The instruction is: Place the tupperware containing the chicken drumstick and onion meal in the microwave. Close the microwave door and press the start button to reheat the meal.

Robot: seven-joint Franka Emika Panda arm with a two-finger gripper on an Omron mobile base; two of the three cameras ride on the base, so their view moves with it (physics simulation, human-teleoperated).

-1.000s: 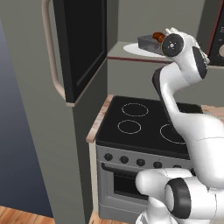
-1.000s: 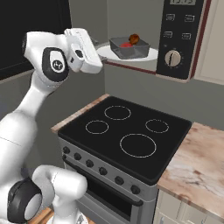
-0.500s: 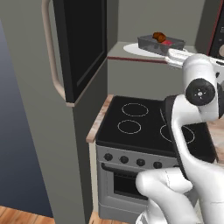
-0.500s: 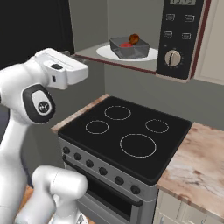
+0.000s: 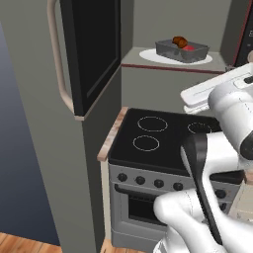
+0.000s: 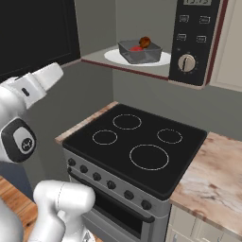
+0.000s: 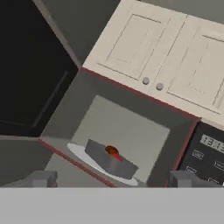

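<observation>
The shallow rectangular tub of translucent grey plastic, the tupperware [image 5: 182,50], sits inside the open grey microwave [image 6: 142,38], on the white round turntable plate [image 6: 113,56], roughly over the plate's middle. In the tub lie the glossy brown-orange chicken drumstick [image 5: 180,41] and the small round red onion [image 6: 136,48], touching or nearly touching each other; the drumstick rises above the tub's rim. The hand view shows the same tub [image 7: 108,160] on the plate, with a red-orange lump showing above its rim.

The microwave door [image 5: 94,49], a black glass panel in a grey frame, stands swung wide open to the left of the cavity, its long pale curved bar handle [image 5: 58,62] on the outer edge. To the right of the cavity is the dark button panel [image 6: 194,40] with a pale round knob [image 6: 187,62] near its lower end.

Below the microwave is a black-topped stove [image 6: 137,144] with four ring marks and a row of dark knobs along its front. A speckled stone counter [image 6: 215,184] adjoins the stove's right edge. Pale cabinet doors [image 7: 166,57] hang above the microwave.

The gripper [image 7: 113,179] hangs in front of the cavity, apart from the tub, its two dark fingertips [image 7: 41,179] spread wide and empty.
</observation>
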